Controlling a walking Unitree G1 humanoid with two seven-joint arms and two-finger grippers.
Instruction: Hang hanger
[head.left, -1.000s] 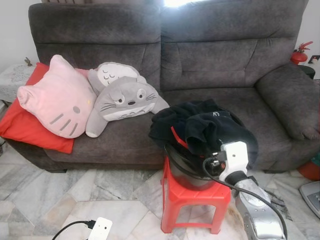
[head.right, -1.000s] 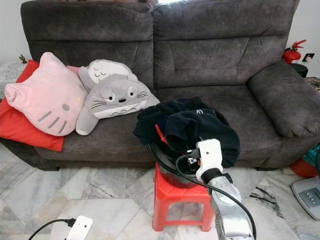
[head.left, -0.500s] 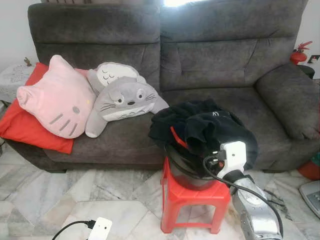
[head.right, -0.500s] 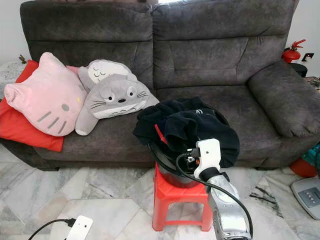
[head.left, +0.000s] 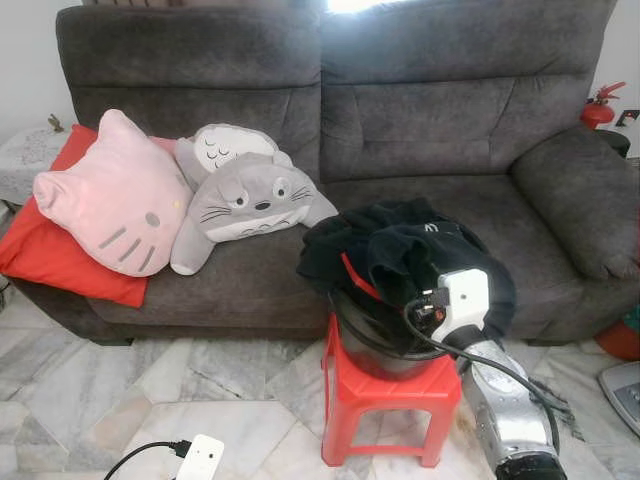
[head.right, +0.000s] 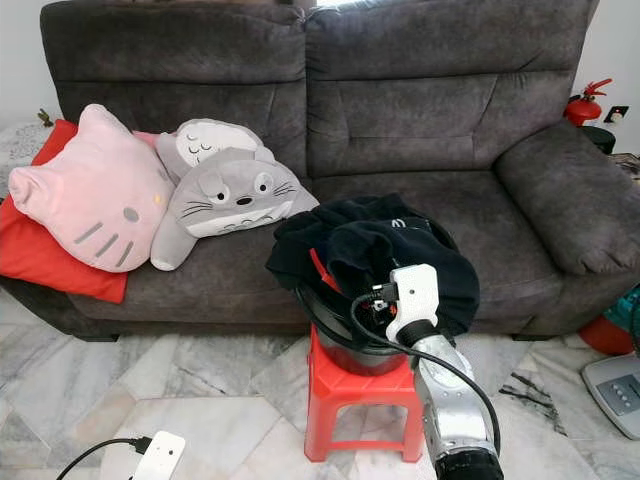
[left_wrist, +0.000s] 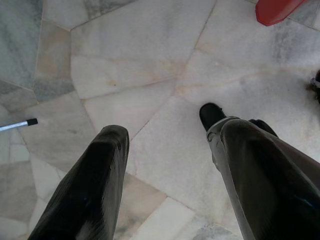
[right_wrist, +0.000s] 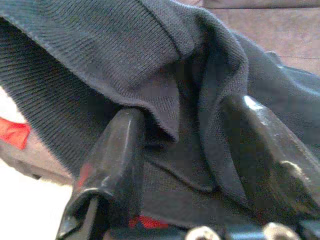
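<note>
Down at five o'clock, the right gripper (right_wrist: 185, 145) has pushed deeper into the heap of black knitted clothes (head.left: 405, 250) atop the red plastic stool (head.left: 385, 395), fingers spread around a fold. Red hanger (head.left: 357, 275) peeks out at the heap's nine o'clock edge, ungrasped. Left gripper (left_wrist: 167, 165) hangs spread over marble floor (left_wrist: 140, 60).

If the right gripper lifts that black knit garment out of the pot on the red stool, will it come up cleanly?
Probably not. The black knit garment lies in soft folds, so it should sag and trail. It drapes over the pot rim and may drag. The right gripper has open fingers around one fold, so expect bunching.
</note>
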